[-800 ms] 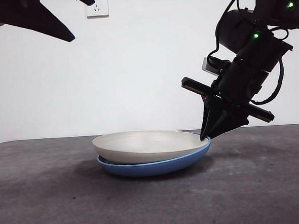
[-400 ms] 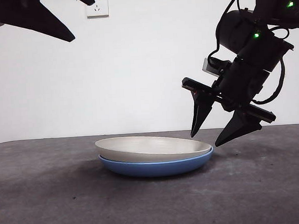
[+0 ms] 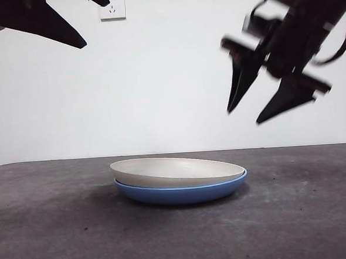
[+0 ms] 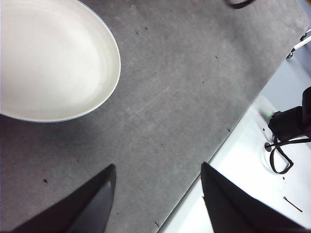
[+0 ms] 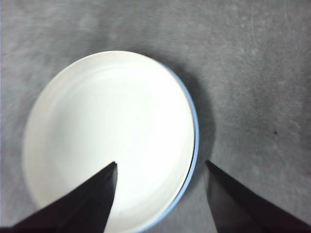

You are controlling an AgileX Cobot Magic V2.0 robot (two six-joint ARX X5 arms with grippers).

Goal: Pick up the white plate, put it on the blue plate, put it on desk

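Observation:
The white plate (image 3: pixel 175 171) lies nested in the blue plate (image 3: pixel 183 193) on the desk (image 3: pixel 61 230), a little left of the blue one's centre. My right gripper (image 3: pixel 245 116) is open and empty, well above the plates' right rim, blurred by motion. In the right wrist view the white plate (image 5: pixel 112 141) fills the middle, with a thin arc of the blue plate (image 5: pixel 195 141) at its edge, and the right gripper (image 5: pixel 160 167) hangs open over it. My left gripper (image 4: pixel 158 170) is open over bare desk, with the white plate (image 4: pixel 48 58) off to one side.
A wall socket (image 3: pixel 112 5) is on the white wall behind. The left arm (image 3: pixel 31 21) waits at the top left corner. The desk's edge (image 4: pixel 228 131) and a white surface with cables (image 4: pixel 282 145) show in the left wrist view.
The right gripper opened and let go of the white plate's rim, which settled tilted in the blue plate. The gripper then rose clear. The left arm has not moved.

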